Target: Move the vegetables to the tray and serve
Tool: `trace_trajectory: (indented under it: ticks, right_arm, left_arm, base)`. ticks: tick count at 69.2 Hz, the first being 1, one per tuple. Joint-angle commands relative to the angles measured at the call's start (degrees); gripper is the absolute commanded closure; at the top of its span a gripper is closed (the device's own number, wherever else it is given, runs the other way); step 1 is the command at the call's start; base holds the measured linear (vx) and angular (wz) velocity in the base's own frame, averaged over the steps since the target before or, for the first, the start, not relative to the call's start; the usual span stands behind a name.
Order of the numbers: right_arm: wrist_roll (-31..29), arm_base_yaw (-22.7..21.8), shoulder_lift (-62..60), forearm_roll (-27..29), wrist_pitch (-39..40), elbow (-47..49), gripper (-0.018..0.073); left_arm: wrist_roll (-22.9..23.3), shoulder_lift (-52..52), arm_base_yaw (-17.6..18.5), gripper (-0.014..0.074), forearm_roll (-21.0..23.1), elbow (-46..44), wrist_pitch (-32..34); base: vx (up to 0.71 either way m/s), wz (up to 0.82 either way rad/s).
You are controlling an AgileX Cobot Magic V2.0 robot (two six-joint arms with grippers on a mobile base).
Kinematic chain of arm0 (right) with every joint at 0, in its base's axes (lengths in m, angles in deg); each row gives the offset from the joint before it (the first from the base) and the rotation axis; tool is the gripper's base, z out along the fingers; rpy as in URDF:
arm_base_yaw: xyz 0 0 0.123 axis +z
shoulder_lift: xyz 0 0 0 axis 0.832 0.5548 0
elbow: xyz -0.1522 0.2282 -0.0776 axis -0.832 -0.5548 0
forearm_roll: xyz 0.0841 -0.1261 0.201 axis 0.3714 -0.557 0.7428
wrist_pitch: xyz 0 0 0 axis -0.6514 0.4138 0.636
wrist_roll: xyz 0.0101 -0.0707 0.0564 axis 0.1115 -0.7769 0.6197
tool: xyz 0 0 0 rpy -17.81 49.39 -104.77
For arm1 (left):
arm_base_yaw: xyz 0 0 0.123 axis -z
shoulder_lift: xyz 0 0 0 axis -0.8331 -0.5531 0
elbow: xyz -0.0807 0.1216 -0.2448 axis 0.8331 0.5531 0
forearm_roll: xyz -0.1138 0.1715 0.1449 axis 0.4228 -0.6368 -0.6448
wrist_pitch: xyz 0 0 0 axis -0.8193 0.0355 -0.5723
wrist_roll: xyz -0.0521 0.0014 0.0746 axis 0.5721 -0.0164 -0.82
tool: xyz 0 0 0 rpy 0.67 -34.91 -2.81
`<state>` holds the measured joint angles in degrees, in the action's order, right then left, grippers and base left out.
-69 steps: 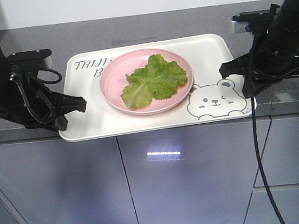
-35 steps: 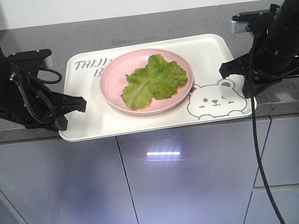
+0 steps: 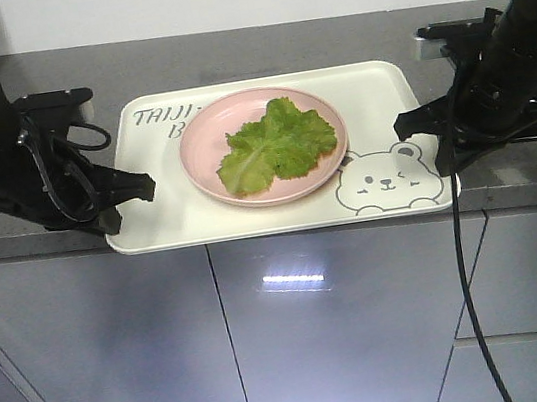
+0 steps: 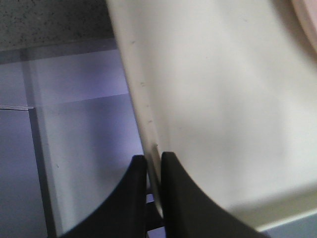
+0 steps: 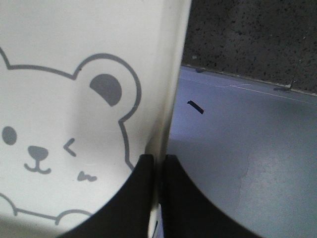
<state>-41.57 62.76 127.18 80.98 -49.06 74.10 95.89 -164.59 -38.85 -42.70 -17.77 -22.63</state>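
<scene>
On my front camera the tray (image 3: 375,104) is held up lengthwise over the grey counter (image 3: 227,56), its near edge hanging out past the counter lip above the cabinet fronts (image 3: 319,335). The vegetables (image 3: 275,144) lie in a loose green heap on the pink plate (image 3: 201,140), and the plate stands on the tray, covering part of the lettering at the back left. The bear face is at the near right corner.

The left gripper (image 3: 145,187) is at the tray's left edge. In its wrist view, the left gripper (image 4: 152,163) has both fingers pinched narrowly on the rim, one on each face of the lip. The right gripper (image 3: 404,125) is at the opposite edge, and its own camera shows the right gripper (image 5: 158,161) clamped the same way on the rim beside the bear's ear.

The tray is raised off the counter.
</scene>
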Motion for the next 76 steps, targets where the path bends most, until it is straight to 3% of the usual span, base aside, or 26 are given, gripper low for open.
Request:
trace_trajectory:
  ticks: [1,76]
  right_arm:
    - [-2.2,1.0,-3.5,6.4,2.8,2.0,0.0564]
    - [-2.2,1.0,-3.5,6.4,2.8,2.0,0.0564]
  left_arm:
    - [-1.9,3.3,1.6,0.0603,6.4,-2.4,4.0]
    - [-1.9,3.3,1.6,0.0603,6.4,-2.4,4.0]
  base:
    - [0.02,-0.01]
    - [0.03,0.04]
